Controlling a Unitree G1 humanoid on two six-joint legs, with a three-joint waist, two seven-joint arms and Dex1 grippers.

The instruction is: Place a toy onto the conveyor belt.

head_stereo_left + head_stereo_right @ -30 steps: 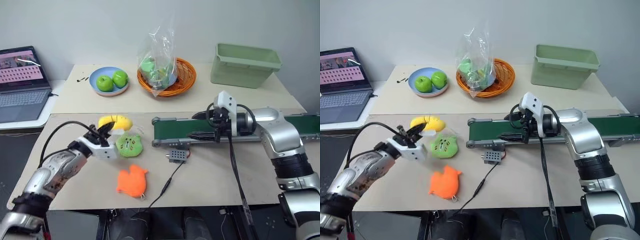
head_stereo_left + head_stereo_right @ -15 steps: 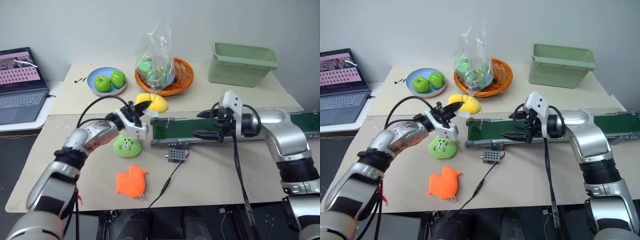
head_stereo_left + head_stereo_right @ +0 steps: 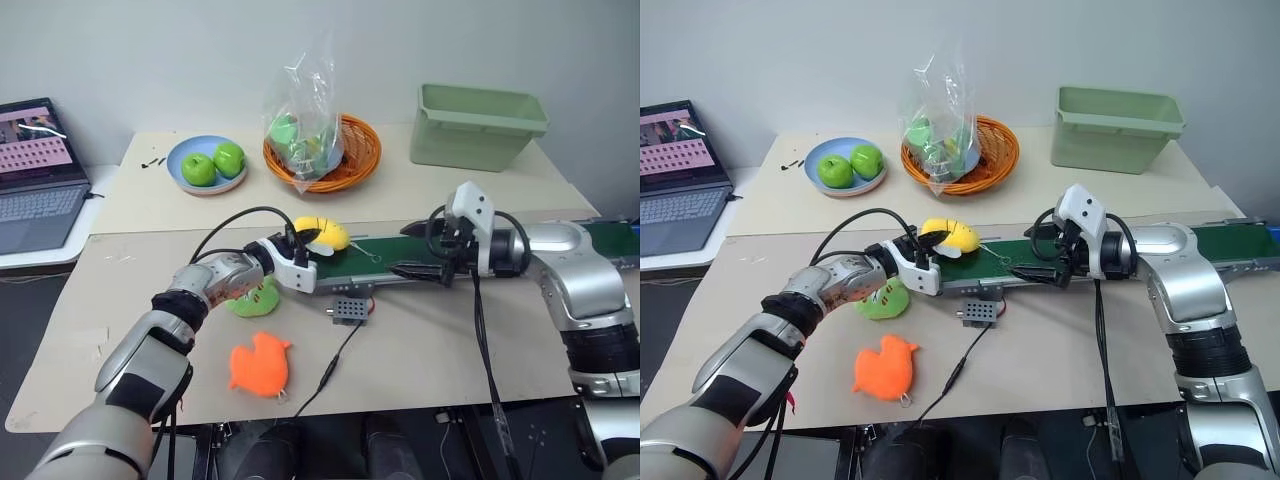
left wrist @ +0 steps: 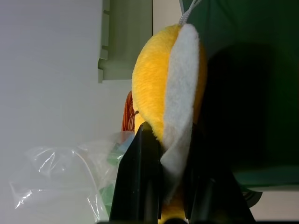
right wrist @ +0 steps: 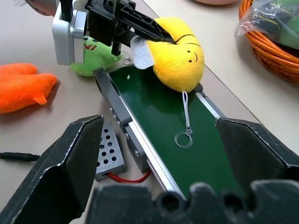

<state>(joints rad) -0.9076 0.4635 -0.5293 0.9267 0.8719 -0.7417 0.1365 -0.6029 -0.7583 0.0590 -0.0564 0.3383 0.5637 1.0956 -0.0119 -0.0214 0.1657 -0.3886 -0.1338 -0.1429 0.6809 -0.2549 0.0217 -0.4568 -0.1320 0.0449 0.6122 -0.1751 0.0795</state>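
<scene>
Left hand (image 3: 927, 243) grasping toy (image 3: 952, 237) above belt end

Fingers pinched the toy's yellow body beside its white wing, suspending it over the conveyor belt (image 3: 1120, 256) near its roller end for release; right hand (image 3: 1033, 255) hovered with jaws spread, holding nothing

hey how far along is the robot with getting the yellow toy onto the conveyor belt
Almost done: the small yellow oval plush toy is off the table, over the left end of the long dark green conveyor belt. In hand: the left gripper is shut on its yellow body beside the white wing, its ring and cord already lying on the belt. Left: let go. The right gripper hangs open over the belt.
</scene>
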